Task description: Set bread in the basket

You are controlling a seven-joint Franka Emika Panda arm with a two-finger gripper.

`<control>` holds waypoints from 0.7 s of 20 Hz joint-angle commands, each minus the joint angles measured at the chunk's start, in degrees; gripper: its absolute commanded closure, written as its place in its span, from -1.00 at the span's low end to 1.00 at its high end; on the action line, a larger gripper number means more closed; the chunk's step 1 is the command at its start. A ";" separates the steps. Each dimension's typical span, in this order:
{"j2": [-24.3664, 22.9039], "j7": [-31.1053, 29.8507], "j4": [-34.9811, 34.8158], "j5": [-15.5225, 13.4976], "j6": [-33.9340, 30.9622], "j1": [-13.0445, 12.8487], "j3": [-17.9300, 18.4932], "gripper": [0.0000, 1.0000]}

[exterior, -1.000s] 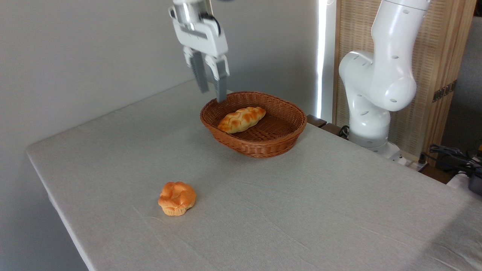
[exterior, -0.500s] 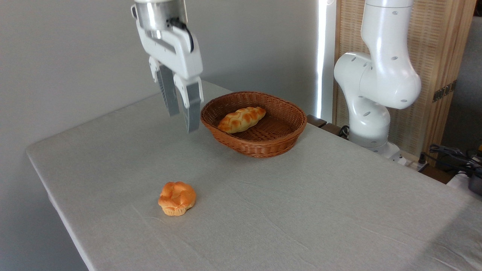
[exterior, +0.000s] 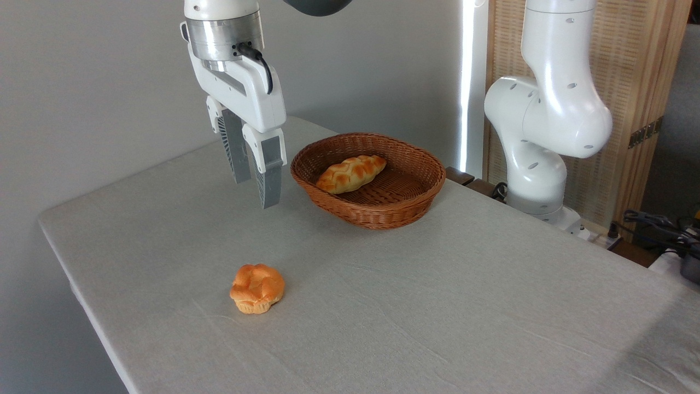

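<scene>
The braided golden-brown bread (exterior: 350,173) lies inside the oval reddish-brown wicker basket (exterior: 383,214), toward its left half. My gripper (exterior: 256,192) hangs in the air to the left of the basket, clear of its rim, fingers pointing down. It is open, with a wide gap between the fingers and nothing held.
A small round orange-brown bun (exterior: 257,288) sits on the grey table (exterior: 437,306) near the front left. The arm's white base (exterior: 538,158) stands behind the table's far right edge, with cables (exterior: 656,224) beside it.
The gripper has moved left and slightly up, away from above the basket's rim to a spot beside the basket. The bread stays in the basket.
</scene>
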 commanded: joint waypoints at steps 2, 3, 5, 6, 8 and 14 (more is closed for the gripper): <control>0.20 0.18 0.85 0.47 -0.19 2.96 -2.47 -1.00; 0.12 0.09 0.85 0.47 -0.37 3.22 -2.38 -1.00; 0.29 0.09 3.21 -0.14 -1.33 4.80 -2.47 -1.00; 0.38 0.27 3.66 -0.49 -2.99 4.89 -2.03 -1.00; 1.34 0.36 5.76 -0.50 -5.28 4.98 -1.94 -1.00; 3.81 0.62 10.95 -0.41 -9.95 4.98 -0.37 -1.00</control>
